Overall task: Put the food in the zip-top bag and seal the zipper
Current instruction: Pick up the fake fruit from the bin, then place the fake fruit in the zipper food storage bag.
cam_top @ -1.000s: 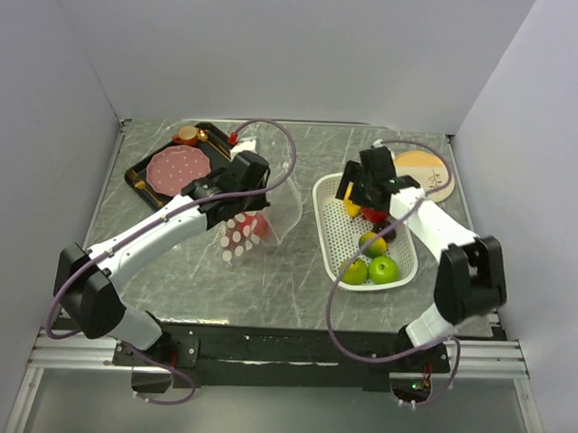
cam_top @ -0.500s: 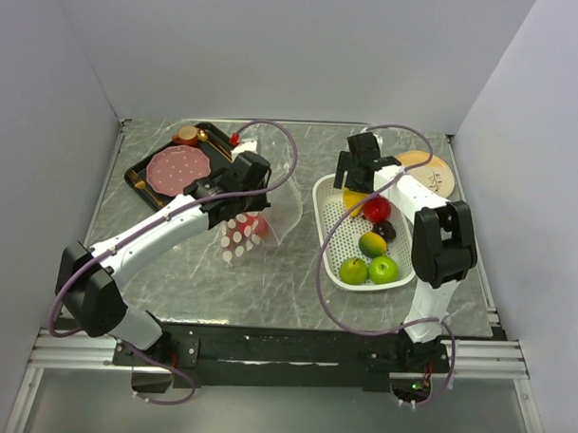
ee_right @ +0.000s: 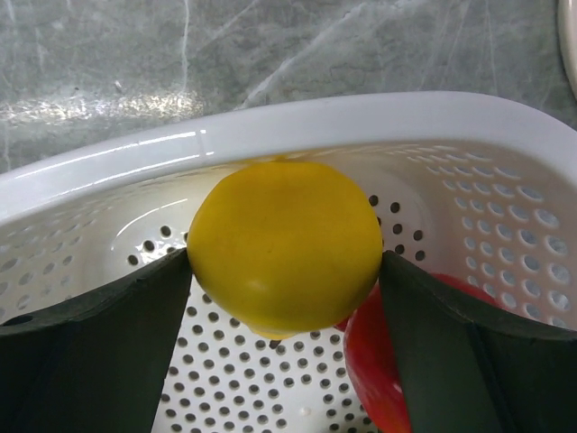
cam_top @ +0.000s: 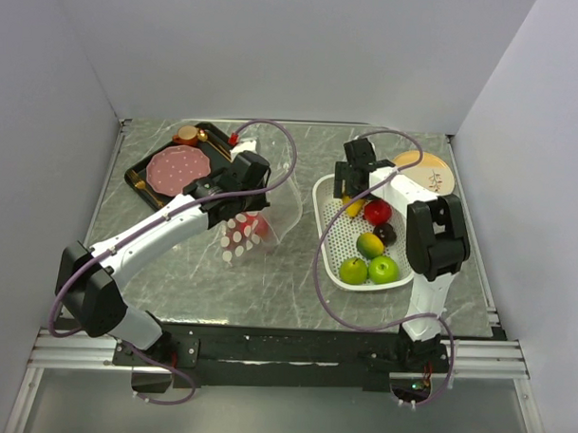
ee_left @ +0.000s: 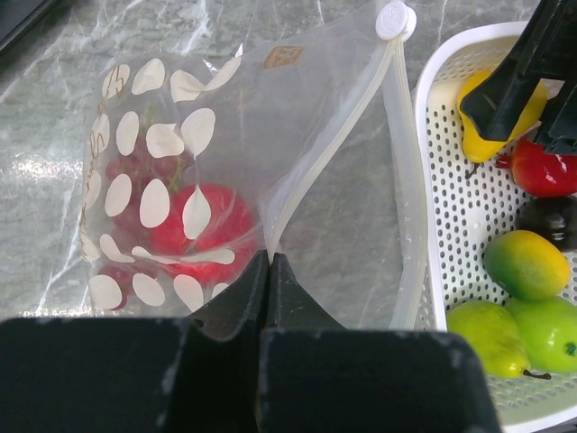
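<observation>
The zip-top bag, clear with white dots, lies mid-table with red fruit inside. Its white zipper runs up to a round slider. My left gripper is shut on the near end of that strip. My right gripper is at the far end of the white basket, both fingers against a yellow pear. A red apple, dark plum, orange-yellow fruit, green pear and green apple lie in the basket.
A black tray at the back left carries a pink dotted plate and a brown cup. A round plate sits behind the basket at the right. White walls close in three sides.
My right gripper has come down at the basket's far end, with the yellow pear now between its open fingers. The left arm and bag have not moved.
</observation>
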Controlling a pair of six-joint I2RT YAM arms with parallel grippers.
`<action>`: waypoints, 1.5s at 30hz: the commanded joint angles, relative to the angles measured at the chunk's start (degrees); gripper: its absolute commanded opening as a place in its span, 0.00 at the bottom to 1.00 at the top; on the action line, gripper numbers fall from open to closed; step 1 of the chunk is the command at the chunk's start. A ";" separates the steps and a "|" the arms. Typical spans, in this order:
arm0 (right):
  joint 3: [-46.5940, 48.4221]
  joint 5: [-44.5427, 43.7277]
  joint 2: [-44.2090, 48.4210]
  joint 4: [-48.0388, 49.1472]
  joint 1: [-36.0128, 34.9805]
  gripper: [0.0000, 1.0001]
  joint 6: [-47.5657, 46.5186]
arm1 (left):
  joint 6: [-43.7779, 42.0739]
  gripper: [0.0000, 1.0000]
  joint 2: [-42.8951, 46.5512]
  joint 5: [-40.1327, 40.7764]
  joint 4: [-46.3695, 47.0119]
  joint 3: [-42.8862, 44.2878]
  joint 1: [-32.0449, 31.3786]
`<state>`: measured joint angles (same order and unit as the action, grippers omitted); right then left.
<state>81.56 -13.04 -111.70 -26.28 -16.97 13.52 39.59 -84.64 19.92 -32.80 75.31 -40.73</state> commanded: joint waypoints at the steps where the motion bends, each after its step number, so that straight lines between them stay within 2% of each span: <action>1: 1.50 0.56 -1.59 0.53 0.45 0.89 -1.65 | -0.92 0.01 1.67 1.35 0.10 1.16 0.30; 4: 0.71 0.38 -0.98 1.05 0.45 0.88 -1.21 | -0.66 0.01 2.29 1.26 0.28 0.46 0.30; 10: 0.44 3.45 -0.45 1.32 0.71 0.65 -0.60 | -0.75 0.01 1.85 0.38 0.36 0.72 0.39; 14: -1.22 6.18 1.39 2.63 0.80 0.44 0.28 | -0.48 0.01 1.67 0.29 -0.16 1.07 0.39; 19: -3.60 9.87 6.13 3.96 0.80 0.33 1.86 | -0.13 0.01 2.29 -0.06 0.45 -0.16 0.48; 30: -8.34 17.51 21.69 6.42 0.71 0.33 7.04 | -0.04 0.01 1.94 -0.06 0.36 0.10 0.39; 34: -10.54 23.40 27.05 9.66 0.19 0.33 10.12 | 0.22 0.01 2.02 -0.23 0.63 -0.25 0.39; 37: -10.72 26.57 29.87 11.33 -2.18 0.33 12.49 | 0.40 0.01 1.67 -0.41 0.72 0.01 0.39; 45: -10.90 26.75 30.49 15.99 -10.27 0.33 16.71 | 0.84 0.01 0.88 -0.68 0.72 0.63 0.39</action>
<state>70.87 11.99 -83.09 -15.25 -24.58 27.16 39.90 -84.53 19.57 -32.80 75.22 -40.66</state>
